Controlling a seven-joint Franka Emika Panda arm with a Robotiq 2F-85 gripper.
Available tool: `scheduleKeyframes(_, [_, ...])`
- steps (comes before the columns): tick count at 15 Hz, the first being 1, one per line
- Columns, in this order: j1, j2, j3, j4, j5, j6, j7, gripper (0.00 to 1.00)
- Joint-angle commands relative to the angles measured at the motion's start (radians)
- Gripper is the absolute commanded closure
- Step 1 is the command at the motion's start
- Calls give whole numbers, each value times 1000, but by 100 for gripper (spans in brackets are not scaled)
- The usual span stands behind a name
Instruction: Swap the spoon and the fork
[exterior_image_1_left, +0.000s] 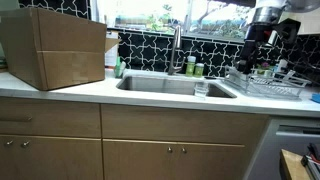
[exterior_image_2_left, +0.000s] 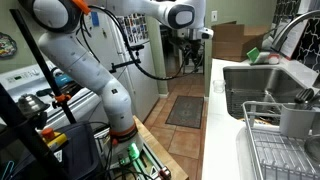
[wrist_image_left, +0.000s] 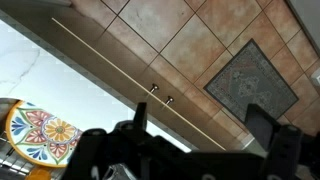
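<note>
Up in the air off the front edge of the counter (exterior_image_1_left: 70, 92), my gripper (wrist_image_left: 200, 140) hangs with its two fingers (wrist_image_left: 135, 135) spread wide and nothing between them. The wrist view looks down past them at cabinet doors (wrist_image_left: 160, 95), tiled floor (wrist_image_left: 230, 25) and a rug (wrist_image_left: 250, 85). I cannot pick out the spoon or the fork anywhere: the dish rack (exterior_image_1_left: 275, 88) beside the sink (exterior_image_1_left: 170, 85) is too cluttered and small to read, and a painted plate (wrist_image_left: 35, 130) lies in the wire rack.

No legible text, label, brand, number or sign anywhere, not even on the cardboard box (exterior_image_1_left: 55, 48).
</note>
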Motion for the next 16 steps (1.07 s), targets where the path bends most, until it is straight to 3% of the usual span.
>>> scheduleKeyframes(1, [-19, 2, 16, 3, 8, -4, -7, 0])
scheduleKeyframes(3, [-51, 19, -9, 40, 7, -63, 21, 0])
scheduleKeyframes(6, [-164, 6, -48, 102, -75, -98, 98, 0])
scheduleKeyframes(11, [-296, 73, -117, 265, -144, -69, 170, 0])
scheduleKeyframes(12, [-268, 23, -111, 203, -116, -64, 115, 0])
scheduleKeyframes(16, [-293, 57, -124, 258, -124, -64, 141, 0])
